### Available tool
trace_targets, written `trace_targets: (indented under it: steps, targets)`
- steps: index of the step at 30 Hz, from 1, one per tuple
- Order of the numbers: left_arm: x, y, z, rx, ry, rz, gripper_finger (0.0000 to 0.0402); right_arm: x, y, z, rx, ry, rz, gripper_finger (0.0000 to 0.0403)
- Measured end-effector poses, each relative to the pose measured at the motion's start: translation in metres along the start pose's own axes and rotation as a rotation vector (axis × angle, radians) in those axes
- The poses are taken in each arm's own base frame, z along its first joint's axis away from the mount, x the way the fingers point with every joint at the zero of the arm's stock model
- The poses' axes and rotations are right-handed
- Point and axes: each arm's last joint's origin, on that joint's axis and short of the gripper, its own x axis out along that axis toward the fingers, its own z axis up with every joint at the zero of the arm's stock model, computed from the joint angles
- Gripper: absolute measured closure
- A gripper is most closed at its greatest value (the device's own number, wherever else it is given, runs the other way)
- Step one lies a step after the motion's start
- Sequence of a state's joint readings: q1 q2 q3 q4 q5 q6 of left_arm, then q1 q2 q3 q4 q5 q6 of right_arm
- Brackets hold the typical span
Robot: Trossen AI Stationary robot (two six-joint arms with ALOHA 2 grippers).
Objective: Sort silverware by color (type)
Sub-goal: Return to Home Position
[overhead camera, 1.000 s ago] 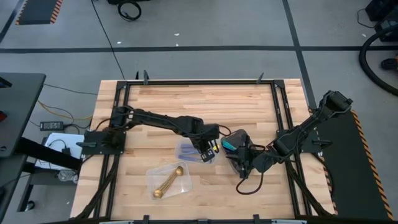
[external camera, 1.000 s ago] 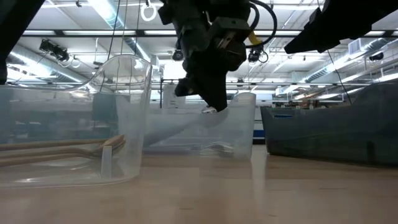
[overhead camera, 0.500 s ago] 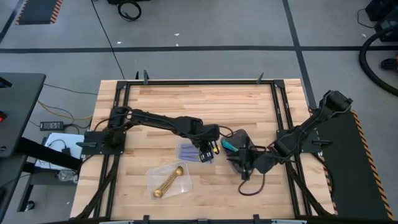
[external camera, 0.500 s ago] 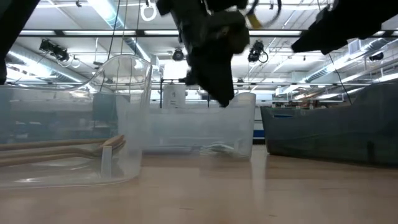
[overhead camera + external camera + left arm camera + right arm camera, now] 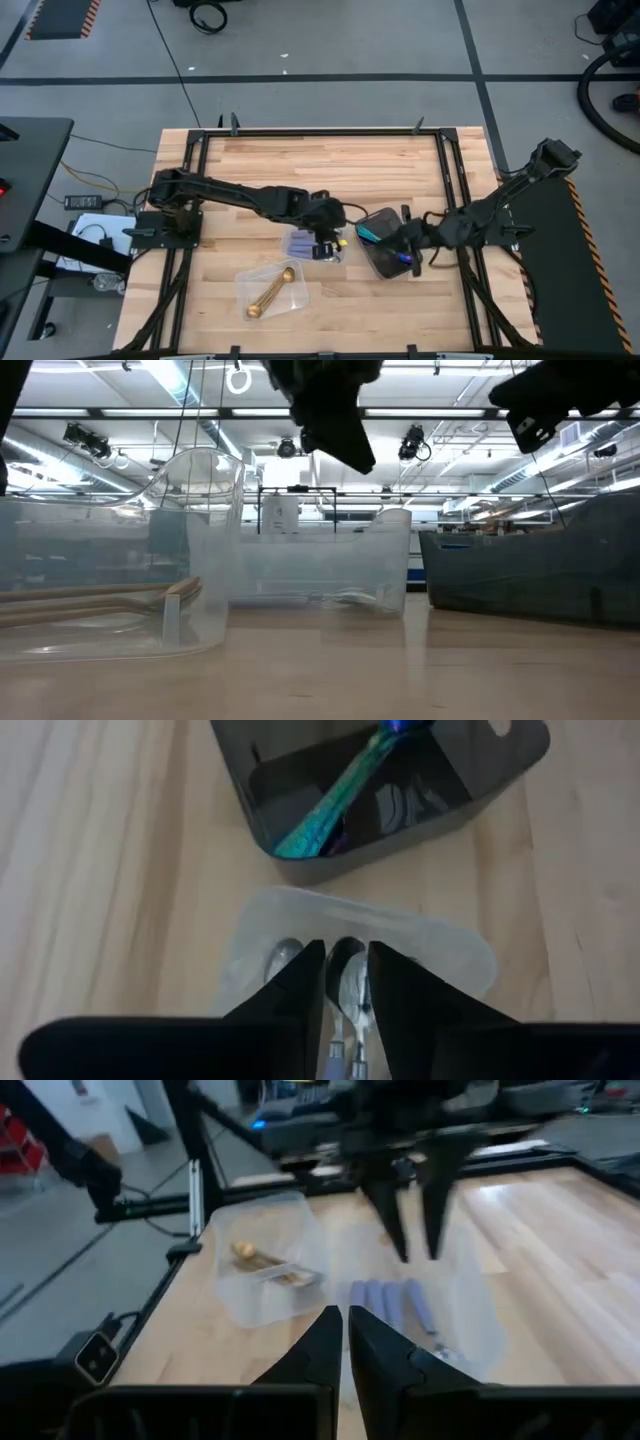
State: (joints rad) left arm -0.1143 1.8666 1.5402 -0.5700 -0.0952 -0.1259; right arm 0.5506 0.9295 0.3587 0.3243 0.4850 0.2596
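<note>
Shift: up comes the left gripper [image 5: 327, 238], risen in the low view from the middle of the picture a second ago to its top edge now. The right gripper [image 5: 410, 248] has drawn back from the near end of the black bin [image 5: 372, 264] toward its own side.
Nearest: a clear container [image 5: 215, 510] sits closest to the low camera. The gold spoons [image 5: 268, 296] lie flat inside it, well apart from both grippers.
Next back, left: a second clear container [image 5: 455, 938] holds several spoons [image 5: 385, 1295] side by side, silvery to bluish. They lie right under the left gripper.
Left gripper: it hovers above that container. Its fingers are parted by a narrow gap and released, gripping nothing.
Next back, right: the black bin stands just beside the second clear container. An iridescent teal spoon [image 5: 330, 805] lies slantwise on its floor.
Right gripper: it hangs over the bin's right-hand side. Its fingers are pressed together, tips all but touching, and they carry nothing.
Farthest: the wooden table [image 5: 330, 170] runs on in pale planks toward its far rail.
</note>
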Motion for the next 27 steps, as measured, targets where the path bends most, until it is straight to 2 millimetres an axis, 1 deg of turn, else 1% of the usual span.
trace_targets:
  steps: [4,5,10,12,13,15,17,19,20,23,25,27]
  targets:
    - [-0.012,0.004,-0.020,-0.020,-0.045,0.020,0.0325,-0.014,-0.014,0.006,0.034,-0.066,-0.009,0.0373]
    - [-0.017,0.004,-0.022,-0.025,-0.088,0.017,0.0327,-0.018,-0.017,0.006,0.037,-0.077,-0.014,0.0373]
    - [-0.046,0.002,-0.046,-0.025,-0.227,0.036,0.0331,-0.035,-0.028,0.017,0.056,-0.165,-0.026,0.0374]
    - [-0.056,0.002,-0.061,-0.004,-0.223,0.056,0.0331,-0.043,-0.032,0.022,0.048,-0.196,-0.041,0.0373]
    - [-0.061,0.003,-0.063,0.001,-0.264,0.056,0.0331,-0.047,-0.034,0.022,0.040,-0.205,-0.045,0.0373]
    - [-0.071,0.005,-0.080,0.032,-0.262,0.082,0.0331,-0.053,-0.037,0.027,0.039,-0.252,-0.078,0.0374]
    - [-0.078,0.008,-0.088,0.053,-0.327,0.095,0.0331,-0.062,-0.043,0.030,0.041,-0.282,-0.121,0.0373]
    - [-0.085,0.013,-0.106,0.077,-0.338,0.108,0.0331,-0.069,-0.047,0.032,0.047,-0.314,-0.158,0.0373]
    - [-0.089,0.015,-0.111,0.077,-0.361,0.108,0.0331,-0.074,-0.050,0.034,0.056,-0.333,-0.173,0.0373]
    - [-0.097,0.022,-0.133,0.069,-0.372,0.114,0.0331,-0.084,-0.056,0.033,0.087,-0.355,-0.199,0.0373]
    - [-0.102,0.024,-0.143,0.060,-0.398,0.113,0.0331,-0.091,-0.060,0.031,0.092,-0.351,-0.206,0.0373]
    - [-0.108,0.026,-0.158,0.059,-0.409,0.107,0.0331,-0.097,-0.063,0.029,0.090,-0.349,-0.203,0.0373]
